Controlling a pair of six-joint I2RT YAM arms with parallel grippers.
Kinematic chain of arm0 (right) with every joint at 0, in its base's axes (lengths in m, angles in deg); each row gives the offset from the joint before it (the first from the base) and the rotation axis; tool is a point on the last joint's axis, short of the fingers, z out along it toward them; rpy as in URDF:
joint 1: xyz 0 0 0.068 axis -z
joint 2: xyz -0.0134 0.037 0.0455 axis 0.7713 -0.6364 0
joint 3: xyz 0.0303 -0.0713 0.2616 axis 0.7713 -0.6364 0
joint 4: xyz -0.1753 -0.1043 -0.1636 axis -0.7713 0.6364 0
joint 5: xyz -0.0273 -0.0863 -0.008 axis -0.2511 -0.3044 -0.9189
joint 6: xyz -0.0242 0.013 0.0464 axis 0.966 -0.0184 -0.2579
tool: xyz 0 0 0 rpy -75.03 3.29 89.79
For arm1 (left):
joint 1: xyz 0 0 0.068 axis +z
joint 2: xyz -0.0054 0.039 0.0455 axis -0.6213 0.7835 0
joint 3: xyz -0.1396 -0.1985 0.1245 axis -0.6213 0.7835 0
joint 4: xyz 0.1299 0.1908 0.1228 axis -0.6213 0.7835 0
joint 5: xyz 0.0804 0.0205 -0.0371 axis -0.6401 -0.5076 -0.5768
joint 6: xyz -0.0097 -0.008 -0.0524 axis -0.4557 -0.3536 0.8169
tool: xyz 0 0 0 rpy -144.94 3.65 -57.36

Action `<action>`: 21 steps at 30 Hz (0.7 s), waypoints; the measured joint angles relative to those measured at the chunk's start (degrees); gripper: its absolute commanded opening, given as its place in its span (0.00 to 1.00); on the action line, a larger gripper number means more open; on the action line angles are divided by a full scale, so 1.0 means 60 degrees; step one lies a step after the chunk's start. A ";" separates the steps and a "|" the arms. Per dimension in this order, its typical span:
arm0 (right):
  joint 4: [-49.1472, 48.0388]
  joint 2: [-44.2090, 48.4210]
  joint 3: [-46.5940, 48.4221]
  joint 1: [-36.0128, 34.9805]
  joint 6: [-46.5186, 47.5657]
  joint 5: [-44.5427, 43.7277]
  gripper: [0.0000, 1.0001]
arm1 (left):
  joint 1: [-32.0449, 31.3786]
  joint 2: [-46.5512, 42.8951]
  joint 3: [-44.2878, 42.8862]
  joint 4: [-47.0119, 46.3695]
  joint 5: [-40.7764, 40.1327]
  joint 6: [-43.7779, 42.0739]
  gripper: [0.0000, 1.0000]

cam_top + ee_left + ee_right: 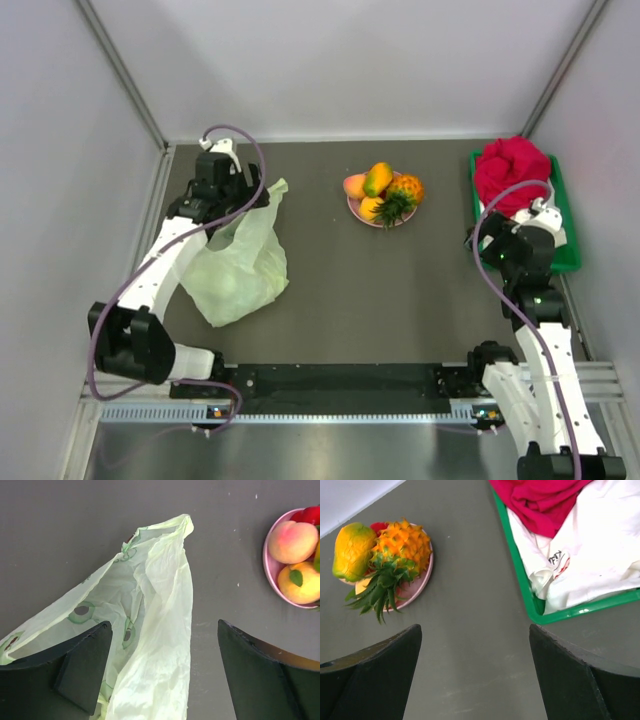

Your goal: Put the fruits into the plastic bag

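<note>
The fruits lie heaped on a round pink plate (352,206) at the back centre: a yellow-orange mango (377,178), a peach-coloured one (354,185) and a small orange pineapple (403,190) with a green crown. The left wrist view shows the peach-coloured fruit (286,541), a yellow fruit (302,582) and a red one (311,515). The pale-green plastic bag (240,265) lies crumpled on the left. My left gripper (250,195) is open above the bag's upper end (150,605), holding nothing. My right gripper (480,238) is open and empty, right of the plate (417,587).
A green tray (568,225) at the right edge holds a red cloth bundle (512,170) and white cloth (590,545). Its near corner (535,615) is close to my right gripper. Grey walls enclose the dark table.
</note>
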 measured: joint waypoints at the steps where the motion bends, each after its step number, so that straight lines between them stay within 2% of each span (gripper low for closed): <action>1: 0.0022 -0.0004 0.0000 0.0000 0.0033 0.0087 0.87 | 0.0011 0.0142 -0.0022 0.0007 0.0044 -0.0058 0.86; 3: 0.0051 -0.0029 0.0000 0.0000 0.0058 0.0288 0.86 | 0.0007 0.0361 -0.0051 0.0004 0.0062 -0.0127 0.83; 5: 0.0062 -0.0138 0.0000 0.0000 0.0069 0.0521 0.85 | 0.0007 0.0565 -0.0051 0.0011 0.0084 -0.0197 0.76; 8: 0.0087 -0.0342 0.0026 0.0000 0.0109 0.0827 0.84 | 0.0007 0.0761 -0.0047 0.0007 0.0113 -0.0335 0.72; 11: 0.0120 -0.0605 0.0138 0.0000 0.0131 0.1140 0.82 | 0.0007 0.0892 -0.0047 -0.0004 0.0237 -0.0379 0.62; 14: 0.0095 -0.0852 0.0328 0.0000 0.0124 0.1381 0.82 | -0.0004 0.1122 -0.0047 -0.0109 0.0364 -0.0430 0.57; 16: 0.0047 -0.1035 0.0452 0.0000 0.0087 0.1497 0.81 | -0.0004 0.1315 -0.0047 -0.0193 0.0412 -0.0444 0.45; 17: 0.0015 -0.1140 0.0495 0.0000 0.0047 0.1570 0.81 | -0.0011 0.1428 -0.0047 -0.0219 0.0448 -0.0448 0.35; 18: -0.0022 -0.1235 0.0535 0.0000 0.0022 0.1643 0.80 | -0.0011 0.1534 -0.0047 -0.0240 0.0499 -0.0448 0.15; 19: -0.0091 -0.1348 0.0561 -0.0004 -0.0036 0.1719 0.80 | -0.0015 0.1625 -0.0047 -0.0251 0.0550 -0.0444 0.06; 20: -0.0131 -0.1439 0.0583 -0.0004 -0.0073 0.1785 0.80 | -0.0026 0.1712 -0.0047 -0.0262 0.0601 -0.0452 0.00; 21: -0.0178 -0.1552 0.0605 -0.0007 -0.0164 0.1858 0.79 | -0.0047 0.1770 -0.0047 -0.0273 0.0637 -0.0495 0.00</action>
